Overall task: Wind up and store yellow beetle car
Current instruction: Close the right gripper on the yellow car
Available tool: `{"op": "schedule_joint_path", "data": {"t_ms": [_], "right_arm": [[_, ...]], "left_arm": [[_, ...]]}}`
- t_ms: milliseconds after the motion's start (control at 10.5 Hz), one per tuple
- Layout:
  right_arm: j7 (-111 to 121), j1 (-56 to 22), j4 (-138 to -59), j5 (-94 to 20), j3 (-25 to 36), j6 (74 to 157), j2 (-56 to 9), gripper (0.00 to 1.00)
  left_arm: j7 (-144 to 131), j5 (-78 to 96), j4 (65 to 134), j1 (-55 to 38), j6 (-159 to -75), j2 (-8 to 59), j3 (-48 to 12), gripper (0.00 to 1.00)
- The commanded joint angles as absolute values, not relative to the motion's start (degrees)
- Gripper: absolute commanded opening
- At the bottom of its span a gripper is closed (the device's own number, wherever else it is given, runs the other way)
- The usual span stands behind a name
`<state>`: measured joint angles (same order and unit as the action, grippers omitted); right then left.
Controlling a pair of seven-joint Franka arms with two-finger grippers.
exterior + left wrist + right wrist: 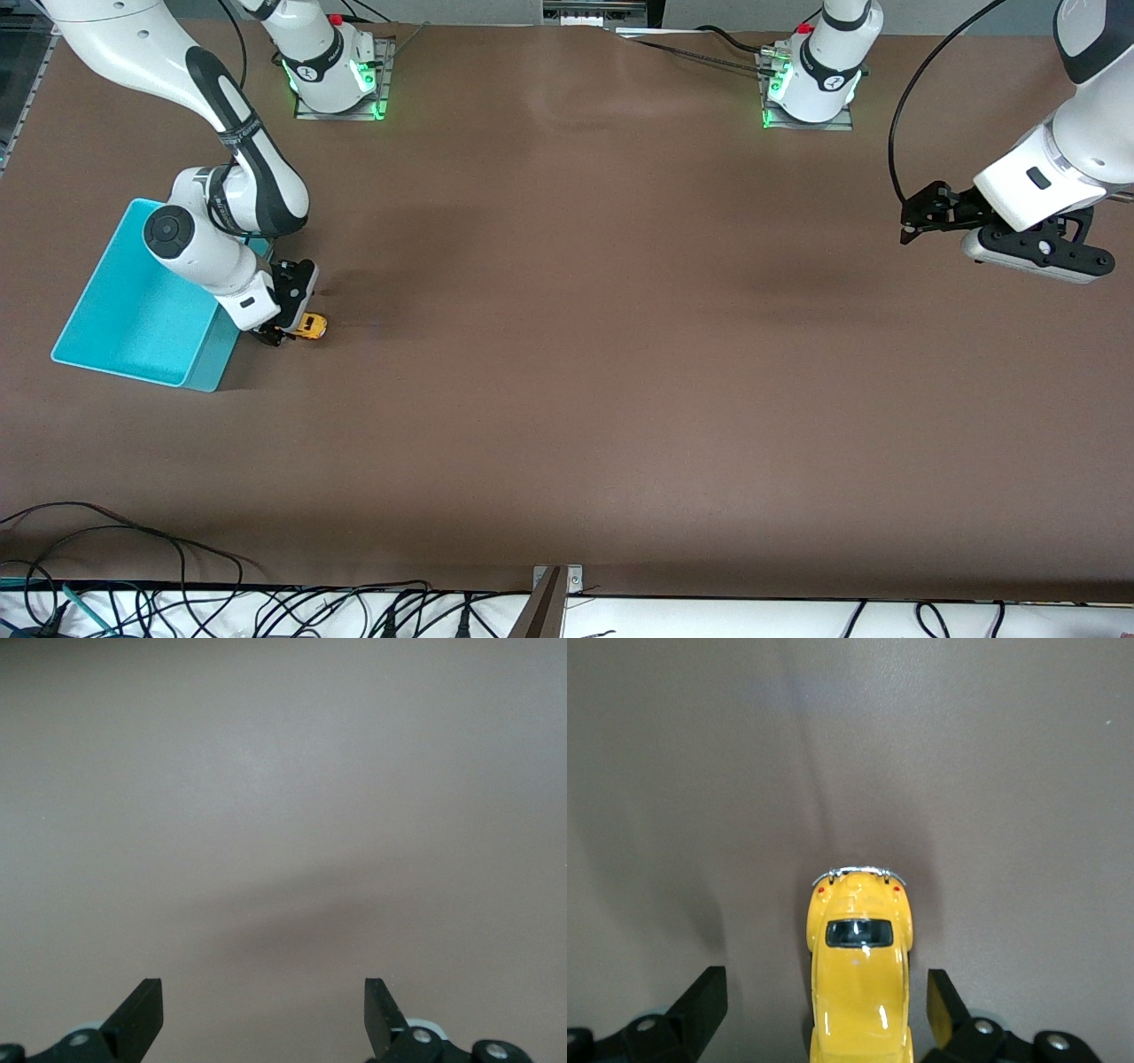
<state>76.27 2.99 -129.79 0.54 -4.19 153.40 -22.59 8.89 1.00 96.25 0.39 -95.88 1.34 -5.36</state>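
Yellow beetle car (858, 983) on desk (567, 372), just beside turquoise bin (133, 310), toward right arm's end. Right claw (282, 335) down at desk level, spread, straddling car; fingers (700, 1001) clear of both flanks. Left claw (264, 1014) spread, empty, waiting over bare desk. Car not yet gripped; winding and storing judged still to do.

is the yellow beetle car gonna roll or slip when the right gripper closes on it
The yellow beetle car sits on wheels, so a nudge likely rolls it. Its glossy, rounded body may slip between the open right gripper fingers. Probably rigid and light.
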Motion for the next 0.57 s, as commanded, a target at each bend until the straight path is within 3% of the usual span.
{"op": "schedule_joint_path", "data": {"t_ms": [0, 190, 285, 475], "right_arm": [[76.99, 3.78, -131.4, 1.58, -4.75, 154.51, -21.09, 0.66], [77.43, 3.78, -131.4, 1.67, -4.75, 154.42, -20.66, 0.17], [77.52, 3.78, -131.4, 1.67, -4.75, 154.25, -20.22, 0.0], [78.13, 3.78, -131.31, 1.67, -5.7, 150.5, -16.72, 0.0]], "left_arm": [[9.14, 0.18, 95.89, 0.44, -95.8, 0.97, -5.8, 1.0], [9.14, 0.18, 95.98, 0.44, -95.8, 0.97, -5.8, 1.0], [9.14, 0.18, 95.89, 0.44, -95.8, 0.88, -5.8, 1.0], [9.23, 0.26, 95.98, 0.44, -95.8, 0.97, -5.8, 1.0]]}}
